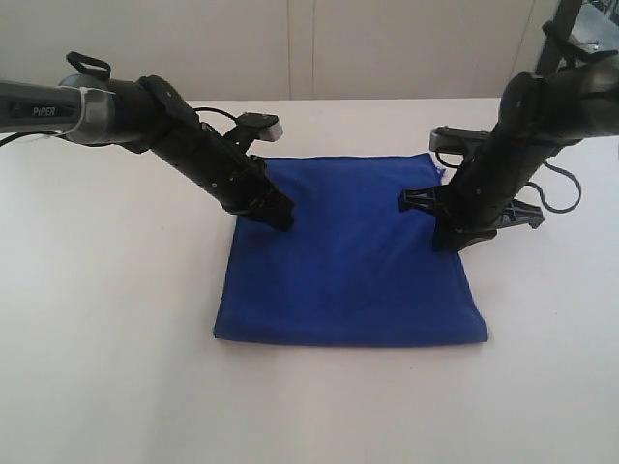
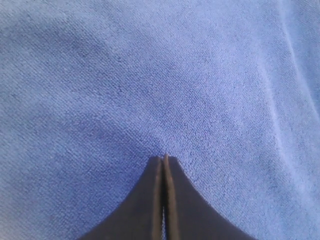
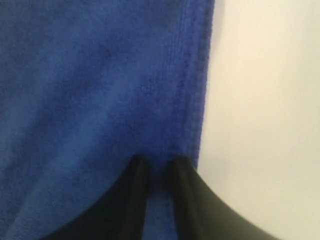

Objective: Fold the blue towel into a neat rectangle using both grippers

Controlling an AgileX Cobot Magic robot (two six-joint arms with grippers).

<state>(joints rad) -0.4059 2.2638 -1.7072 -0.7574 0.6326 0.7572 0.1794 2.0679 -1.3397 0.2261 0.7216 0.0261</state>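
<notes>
Table [image 1: 106, 348] carries the towel [image 1: 348, 261], flat and central. Left gripper [image 1: 280, 218] is fully closed, tips pressed near the towel's left side, likely pinning it. Right gripper [image 3: 157, 165] stands narrowly parted astride the right hem; firm grip uncertain.

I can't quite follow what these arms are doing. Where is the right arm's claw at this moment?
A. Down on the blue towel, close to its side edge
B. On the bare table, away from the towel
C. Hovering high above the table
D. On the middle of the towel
A: the right claw is down on the blue towel just inside its hemmed edge, with the bare white table right beside it.
</notes>
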